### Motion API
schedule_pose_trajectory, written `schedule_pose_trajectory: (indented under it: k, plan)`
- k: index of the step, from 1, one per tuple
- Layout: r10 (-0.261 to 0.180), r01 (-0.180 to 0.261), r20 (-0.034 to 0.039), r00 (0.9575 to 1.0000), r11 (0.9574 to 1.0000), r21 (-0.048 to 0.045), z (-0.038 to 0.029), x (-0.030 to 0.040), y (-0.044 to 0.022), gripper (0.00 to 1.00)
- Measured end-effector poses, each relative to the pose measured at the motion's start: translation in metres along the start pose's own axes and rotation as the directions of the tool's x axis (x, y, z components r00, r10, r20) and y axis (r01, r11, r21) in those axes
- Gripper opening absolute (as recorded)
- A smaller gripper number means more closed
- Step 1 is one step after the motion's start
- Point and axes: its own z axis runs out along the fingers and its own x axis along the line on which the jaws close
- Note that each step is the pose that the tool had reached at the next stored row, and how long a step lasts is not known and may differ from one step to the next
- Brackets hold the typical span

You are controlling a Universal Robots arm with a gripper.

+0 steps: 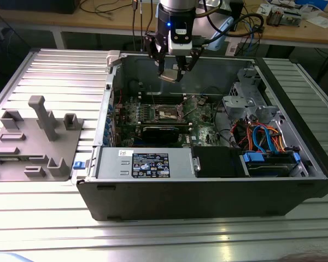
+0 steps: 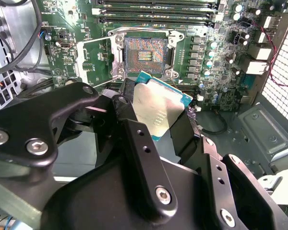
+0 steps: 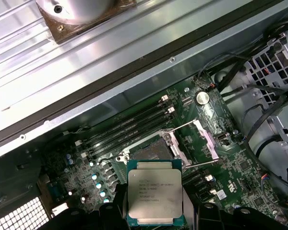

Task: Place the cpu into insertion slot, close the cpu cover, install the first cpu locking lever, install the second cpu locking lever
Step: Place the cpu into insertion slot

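Hand (image 1: 173, 70): pinching the cpu (image 2: 158, 108) by two opposite edges, metal face outward.
Cpu position: in the air above the open case (image 1: 208, 194), apart from the green board.
Insertion slot (image 2: 145, 53): bare, dark centre exposed, with the cpu cover (image 3: 205, 138) swung up beside it.
Key relation: the slot lies below the hand, just past the cpu's far edge. The chip's sides look clearly turned from the socket rim.
Step in hand (judged): placement, cpu not yet seated.
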Motion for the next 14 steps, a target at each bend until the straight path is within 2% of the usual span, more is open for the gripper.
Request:
schedule_pose_trajectory:
  k: [14]
  plan:
    - [0.008,-0.008,0.0005,1.0,1.0,-0.0002,0.0,0.0,0.0,0.54]
